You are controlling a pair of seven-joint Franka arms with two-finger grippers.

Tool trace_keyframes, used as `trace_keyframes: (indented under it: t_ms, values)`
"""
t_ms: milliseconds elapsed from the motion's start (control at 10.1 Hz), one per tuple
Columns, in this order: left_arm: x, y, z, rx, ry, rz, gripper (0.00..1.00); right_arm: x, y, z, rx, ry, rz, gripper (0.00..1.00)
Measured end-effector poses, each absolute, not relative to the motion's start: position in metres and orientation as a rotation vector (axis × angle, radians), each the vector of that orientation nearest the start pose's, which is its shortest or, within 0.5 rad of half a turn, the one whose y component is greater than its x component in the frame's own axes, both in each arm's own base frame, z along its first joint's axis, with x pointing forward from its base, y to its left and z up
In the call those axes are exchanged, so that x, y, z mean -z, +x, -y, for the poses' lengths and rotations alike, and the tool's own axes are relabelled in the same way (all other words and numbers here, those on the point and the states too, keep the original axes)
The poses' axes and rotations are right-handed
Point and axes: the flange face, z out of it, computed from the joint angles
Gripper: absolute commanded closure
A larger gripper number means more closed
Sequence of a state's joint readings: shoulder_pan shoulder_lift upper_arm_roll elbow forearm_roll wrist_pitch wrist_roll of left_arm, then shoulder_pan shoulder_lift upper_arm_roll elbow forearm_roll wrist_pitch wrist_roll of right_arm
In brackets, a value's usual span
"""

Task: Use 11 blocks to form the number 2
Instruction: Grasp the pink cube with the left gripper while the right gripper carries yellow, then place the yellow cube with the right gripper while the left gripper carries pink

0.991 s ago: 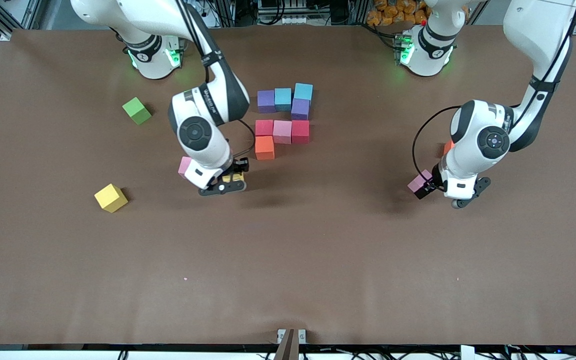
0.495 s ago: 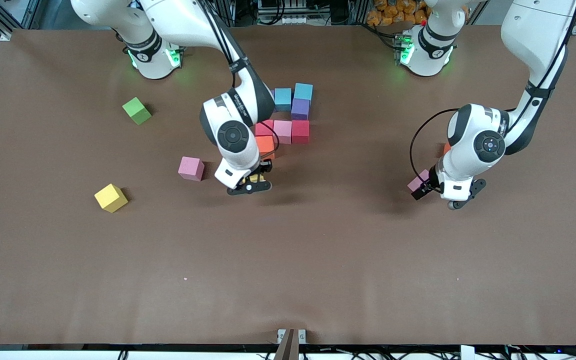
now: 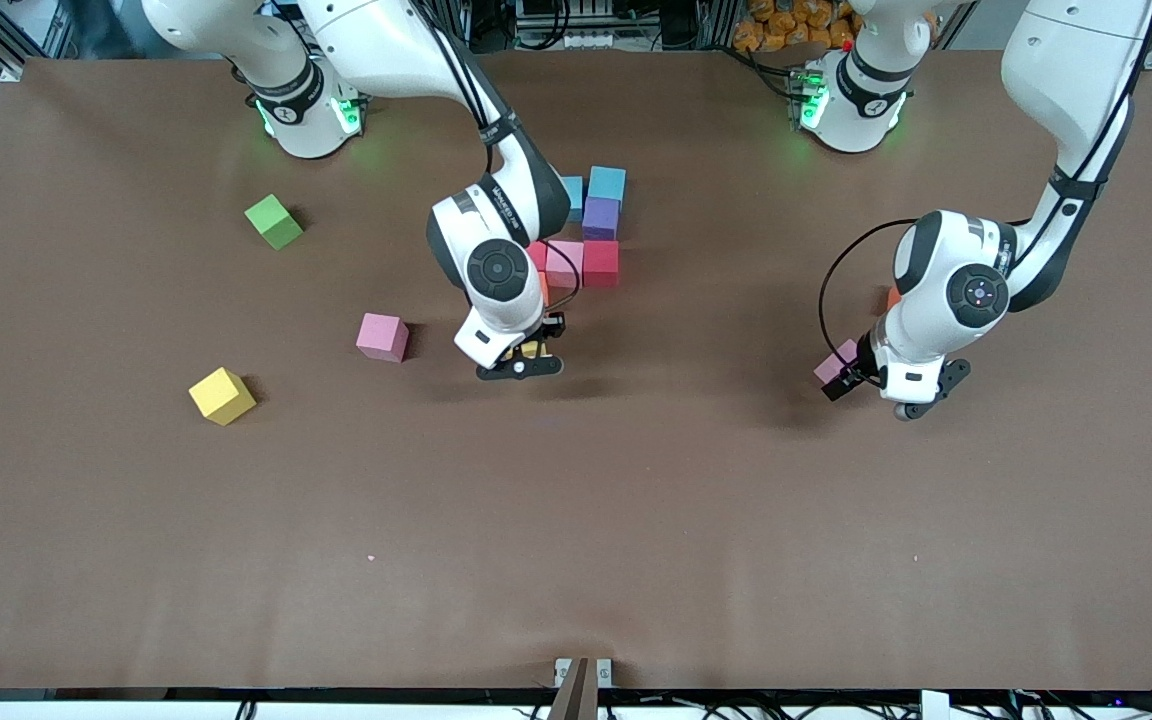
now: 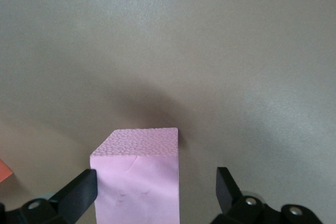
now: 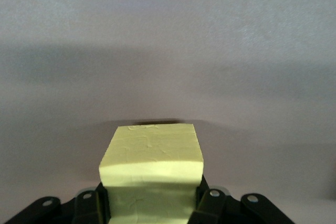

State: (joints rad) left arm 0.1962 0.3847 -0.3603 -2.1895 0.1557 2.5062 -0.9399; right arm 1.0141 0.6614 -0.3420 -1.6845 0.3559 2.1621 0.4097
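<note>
Crowding the digit cluster, the right gripper pinches a yellow cube; left gripper fingers straddle a pink cube, spread wide.

Block cluster crowds right arm; bare table toward camera.

Both glossy white arms carry black joint bands, round grey joint caps, thin black cables, black fingers and green-lit bases.
</note>
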Motion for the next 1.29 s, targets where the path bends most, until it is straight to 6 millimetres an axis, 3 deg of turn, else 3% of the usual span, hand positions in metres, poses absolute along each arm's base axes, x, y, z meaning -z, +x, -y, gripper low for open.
trace_keyframes:
  t_ms: [495,1288]
  values:
    - [-0.241,0.560,0.090,-0.149,-2.931,1.029,0.00,-0.206,0.480,-0.450,-0.228,-3.149,0.168,0.91]
    - [-0.205,0.556,0.091,-0.211,-2.937,1.035,0.00,-0.202,0.473,-0.453,-0.227,-3.155,0.149,0.90]
